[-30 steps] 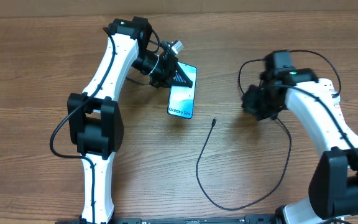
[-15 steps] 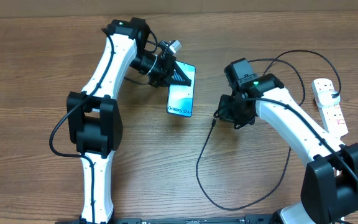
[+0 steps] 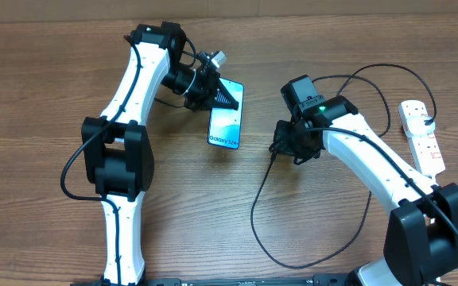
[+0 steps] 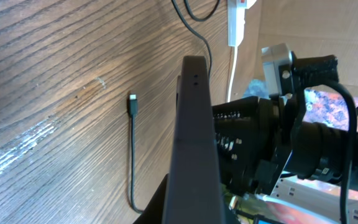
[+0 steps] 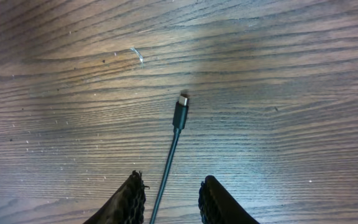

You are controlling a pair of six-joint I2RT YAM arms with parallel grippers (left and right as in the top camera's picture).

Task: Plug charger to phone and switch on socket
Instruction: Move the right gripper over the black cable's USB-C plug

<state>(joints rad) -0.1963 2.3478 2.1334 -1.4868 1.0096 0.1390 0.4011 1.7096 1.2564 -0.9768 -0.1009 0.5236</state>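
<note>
**Right claw (image 3: 285,151) straddles the charger while the left claw (image 3: 226,98) presents the phone**

The right claw hangs just past the table's (image 3: 46,63) centre toward 3 o'clock. Its fingers (image 5: 129,199) are spread, and the charger's (image 3: 253,213) cable runs up between them. The connector tip (image 5: 180,111) lies flat just ahead of the fingers, at their 12 o'clock, and nothing is pinched yet. This stance suits a grab just behind the plug, which would leave the tip free to enter a port.

The left claw, at about 11 o'clock, is clamped on the far end of the phone (image 3: 225,121). Seen from its wrist camera, the phone is edge-on with its free end (image 4: 194,74) pointing toward the connector. I judge it is held this way to steady the port for insertion.

The socket (image 3: 421,137) lies well apart at the 3 o'clock edge, waiting for the last step. From there the cable sweeps down toward 6 o'clock and back up to the tip.
</note>
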